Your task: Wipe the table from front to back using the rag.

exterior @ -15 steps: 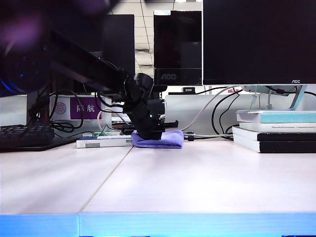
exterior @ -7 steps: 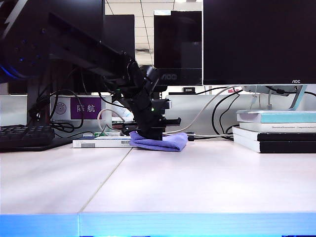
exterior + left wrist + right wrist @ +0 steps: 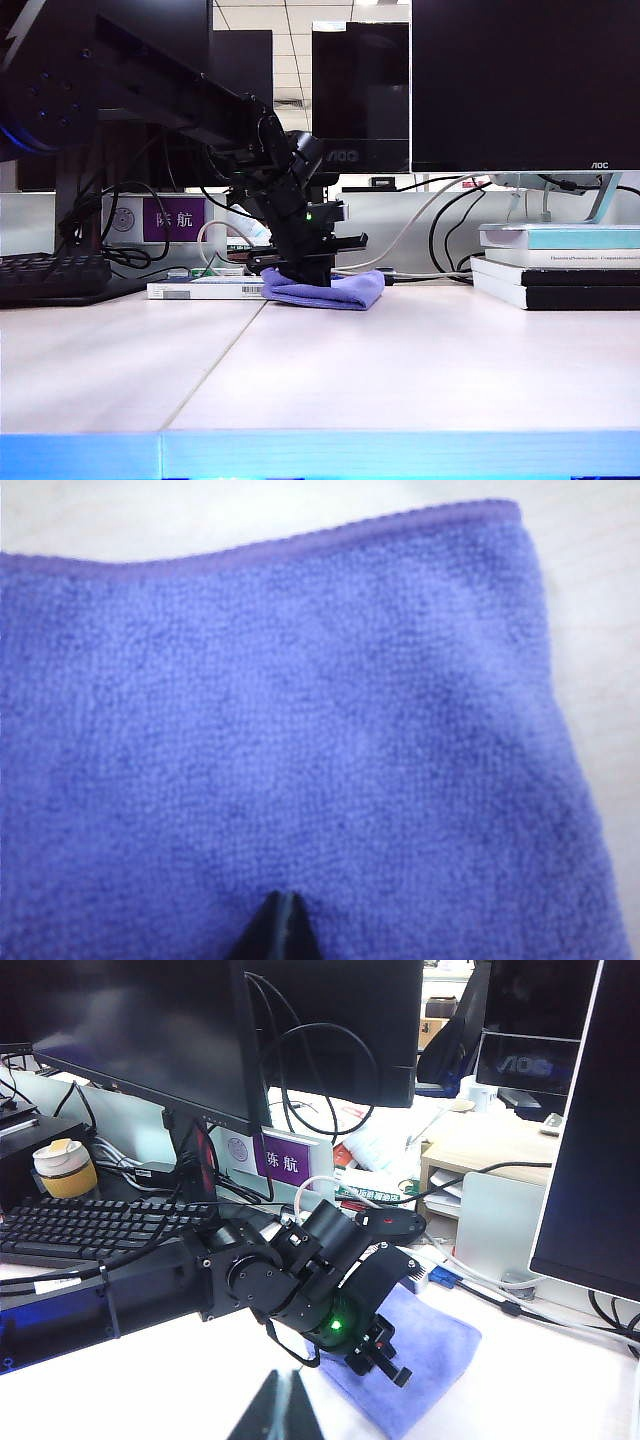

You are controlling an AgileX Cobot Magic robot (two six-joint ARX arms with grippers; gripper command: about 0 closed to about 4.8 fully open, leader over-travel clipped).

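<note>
- A folded lavender rag point(image 3: 330, 290) lies flat on the pale surface point(image 3: 400, 370), far from its blue front edge and just right of the seam.
- The left gripper point(image 3: 300, 272) presses down on the rag's left part, its fingers point(image 3: 278, 932) pressed together on the cloth.
- A white box point(image 3: 205, 289) lies just left of the rag.
- Stacked books point(image 3: 556, 265) sit far right.
- The right gripper point(image 3: 280, 1410) hangs high, well apart from the rag; only a dark tip shows, its fingers shut on nothing.
</note>
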